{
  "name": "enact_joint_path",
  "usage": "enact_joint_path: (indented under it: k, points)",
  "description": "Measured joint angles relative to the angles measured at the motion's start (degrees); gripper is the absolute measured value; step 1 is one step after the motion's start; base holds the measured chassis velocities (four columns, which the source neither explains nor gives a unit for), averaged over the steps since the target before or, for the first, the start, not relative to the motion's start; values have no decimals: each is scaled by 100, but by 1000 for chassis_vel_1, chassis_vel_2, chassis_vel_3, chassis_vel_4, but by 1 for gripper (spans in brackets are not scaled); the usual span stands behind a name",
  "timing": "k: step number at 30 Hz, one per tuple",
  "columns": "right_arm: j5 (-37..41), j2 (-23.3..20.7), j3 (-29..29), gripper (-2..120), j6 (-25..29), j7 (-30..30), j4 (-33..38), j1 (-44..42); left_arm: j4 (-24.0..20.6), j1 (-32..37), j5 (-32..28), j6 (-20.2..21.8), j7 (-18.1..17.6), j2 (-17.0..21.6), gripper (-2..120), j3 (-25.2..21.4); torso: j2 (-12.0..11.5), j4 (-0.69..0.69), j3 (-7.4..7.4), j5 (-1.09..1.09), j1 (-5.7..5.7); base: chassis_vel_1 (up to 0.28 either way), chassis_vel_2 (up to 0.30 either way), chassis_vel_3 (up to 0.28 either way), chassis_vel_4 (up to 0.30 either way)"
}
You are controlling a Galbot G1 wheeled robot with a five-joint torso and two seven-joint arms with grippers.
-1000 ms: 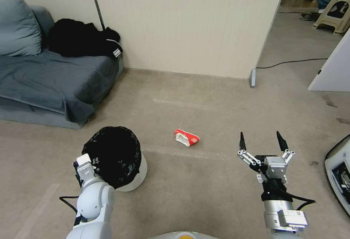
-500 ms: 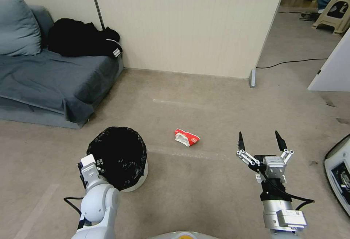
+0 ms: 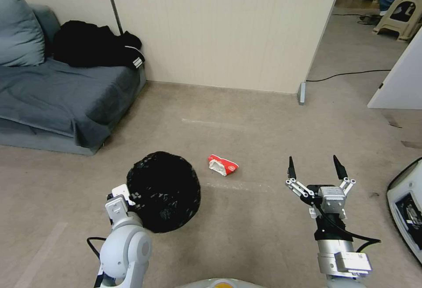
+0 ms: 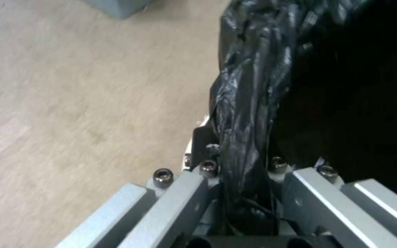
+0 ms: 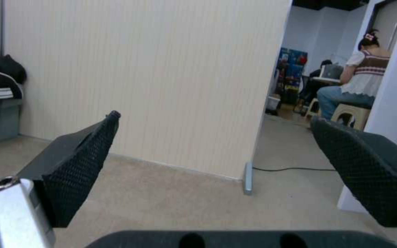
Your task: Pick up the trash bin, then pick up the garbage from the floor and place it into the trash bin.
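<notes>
The left gripper (image 3: 127,198) is clamped on the near rim of the trash bin (image 3: 165,191), its fingers pinching the folded black liner bag (image 4: 249,113) between them, as the left wrist view makes plain. The bin is off the carpet (image 3: 246,116) and tipped, so that from the head view its mouth faces up toward the camera and the crinkly black liner covers nearly all of it (none of the white shell can be made out). The bin extends forward and to the right of that gripper.

The right gripper (image 3: 315,170) hangs in the air above the carpet with its two black-tipped fingers (image 5: 81,168) spread wide and nothing between them. The red-and-white crumpled wrapper (image 3: 223,165) lies flat on the carpet to the left of this gripper and a little ahead of it, well apart from the fingertips, and just beyond the right edge of the lifted bin, close to it but not touching.

Farther ahead of the left gripper stands a grey sofa (image 3: 61,99) with a black garment (image 3: 94,50) heaped on its back corner, against the pale panel wall (image 3: 220,28)
</notes>
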Motion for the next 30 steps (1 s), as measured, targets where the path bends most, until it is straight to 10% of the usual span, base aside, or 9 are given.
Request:
enact_joint_path:
  k: [30]
  points:
    - [-374,0,34,100,505,-70,84,58,-1270,941,1088,-305,402,243,1,632,1,3,-2,6,-1,0,0,0,0]
